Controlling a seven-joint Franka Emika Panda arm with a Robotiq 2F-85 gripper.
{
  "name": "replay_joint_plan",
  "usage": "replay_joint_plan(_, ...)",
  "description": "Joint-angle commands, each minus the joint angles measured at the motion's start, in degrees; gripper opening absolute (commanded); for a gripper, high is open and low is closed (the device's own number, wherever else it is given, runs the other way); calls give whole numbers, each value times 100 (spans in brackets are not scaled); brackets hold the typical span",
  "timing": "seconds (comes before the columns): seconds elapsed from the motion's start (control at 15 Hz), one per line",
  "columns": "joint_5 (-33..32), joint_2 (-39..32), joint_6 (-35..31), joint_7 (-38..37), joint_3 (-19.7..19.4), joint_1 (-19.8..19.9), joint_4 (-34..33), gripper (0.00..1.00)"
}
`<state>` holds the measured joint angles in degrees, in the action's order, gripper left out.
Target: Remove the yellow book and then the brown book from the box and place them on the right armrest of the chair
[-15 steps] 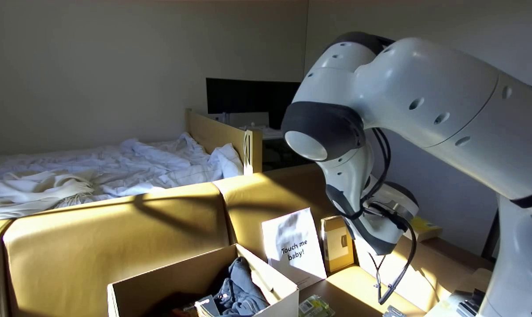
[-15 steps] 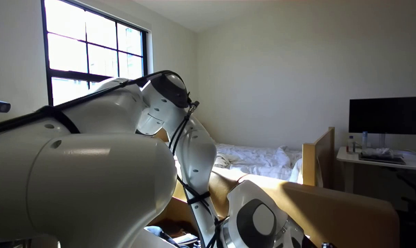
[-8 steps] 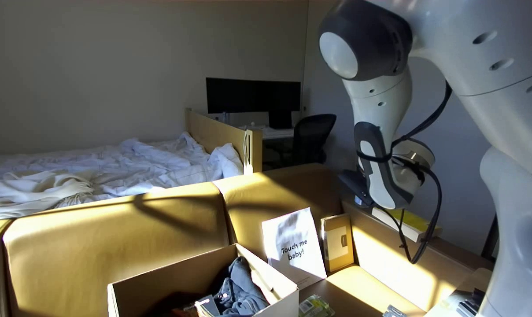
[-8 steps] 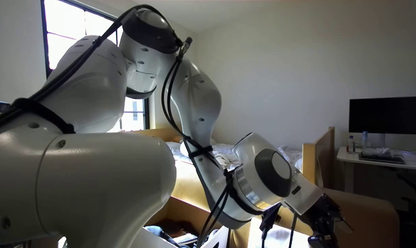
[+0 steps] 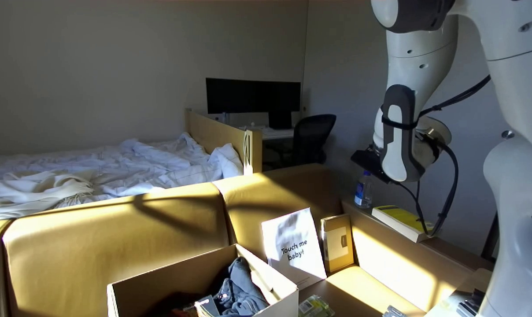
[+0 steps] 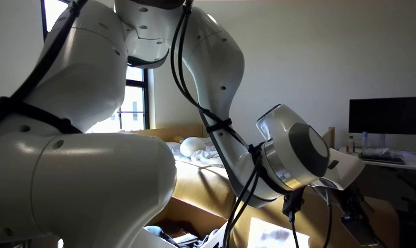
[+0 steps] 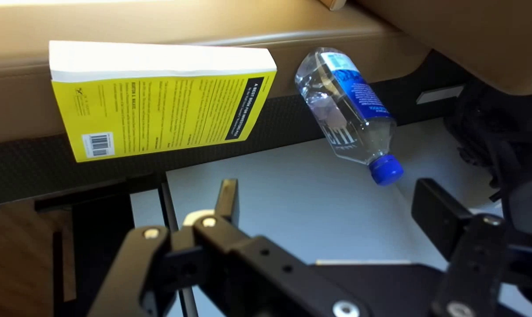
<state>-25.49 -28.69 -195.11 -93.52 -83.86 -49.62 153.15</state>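
In an exterior view, an unmade bed stands at left, behind the chair back. The box, open at the top, holds dark cloth; its other contents are too shaded to identify. To its right, a white sign printed "Touch me baby!" stands tilted beside an upright carton. Next, a water bottle stands upright on the right armrest. The yellow book lies flat on the same armrest, near the water bottle; the wrist view shows its barcoded cover. The end effector is spread, with its two fingers wide apart in the wrist view, and hovers clear of the yellow book. The robot arm occupies the right side.
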Motion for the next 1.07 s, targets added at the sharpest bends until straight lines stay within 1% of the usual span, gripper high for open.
replay_joint_plan(0.0, 1244, 766, -103, 1528, 764, -71, 300, 100)
replay_joint_plan(0.07, 1613, 829, -194, 1730, 1005, -205, 398, 100)
replay_joint_plan(0.13, 975, 750, -333, 997, 922, -518, 472, 100)
replay_joint_plan(0.2, 1114, 813, -467, 1059, 1102, -740, 580, 100)
replay_joint_plan(0.27, 1156, 790, -621, 1020, 1177, -1076, 689, 100)
replay_joint_plan(0.33, 1293, 999, -317, 1167, 947, -1742, 569, 100)
replay_joint_plan(0.73, 1364, 1333, -308, 1192, 779, -4366, 517, 100)
replay_joint_plan(0.87, 1325, 1452, -308, 1205, 736, -5200, 488, 100)
replay_joint_plan(0.93, 1283, 1524, -308, 1218, 725, -5555, 459, 100)
replay_joint_plan(1.0, 1124, 1723, -307, 1359, 648, -5744, 427, 100)
